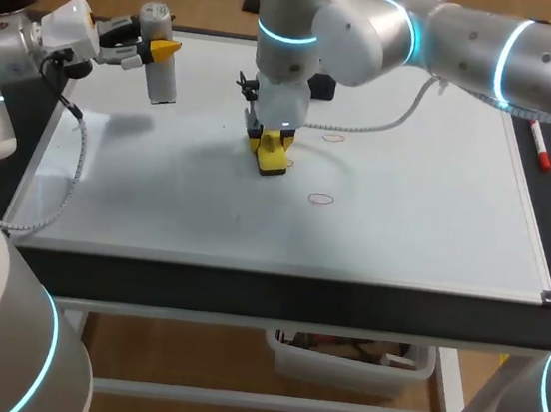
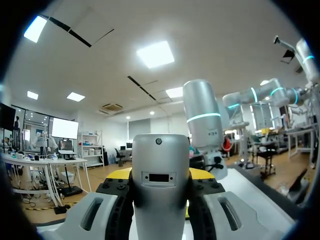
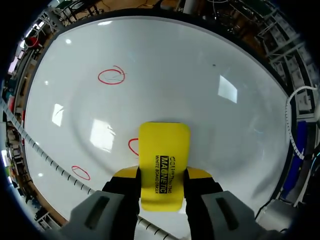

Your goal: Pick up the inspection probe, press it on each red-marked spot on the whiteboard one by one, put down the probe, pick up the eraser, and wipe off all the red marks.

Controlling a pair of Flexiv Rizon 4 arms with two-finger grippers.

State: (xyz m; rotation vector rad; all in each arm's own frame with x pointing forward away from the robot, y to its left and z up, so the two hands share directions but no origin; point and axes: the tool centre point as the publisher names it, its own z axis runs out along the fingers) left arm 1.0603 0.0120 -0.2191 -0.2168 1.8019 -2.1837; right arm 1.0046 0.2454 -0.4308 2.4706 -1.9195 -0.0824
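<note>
My left gripper point(image 1: 162, 49) is shut on the grey inspection probe point(image 1: 163, 64) and holds it upright above the whiteboard's point(image 1: 405, 212) far left corner. In the left wrist view the probe point(image 2: 160, 185) stands between the fingers. My right arm reaches in to the board's middle. Its gripper point(image 1: 273, 145) is shut on the yellow eraser point(image 1: 275, 156), which is down at the board. The eraser point(image 3: 163, 170) half covers one red ring point(image 3: 132, 146). Two more red rings point(image 3: 111, 76) point(image 3: 80, 173) lie uncovered, also visible in the head view point(image 1: 322, 199) point(image 1: 334, 137).
A red marker pen point(image 1: 541, 144) lies on the dark table strip to the right of the whiteboard. A small black object point(image 1: 321, 86) sits near the board's far edge behind my right arm. A white cable point(image 1: 387, 119) hangs from that arm over the board.
</note>
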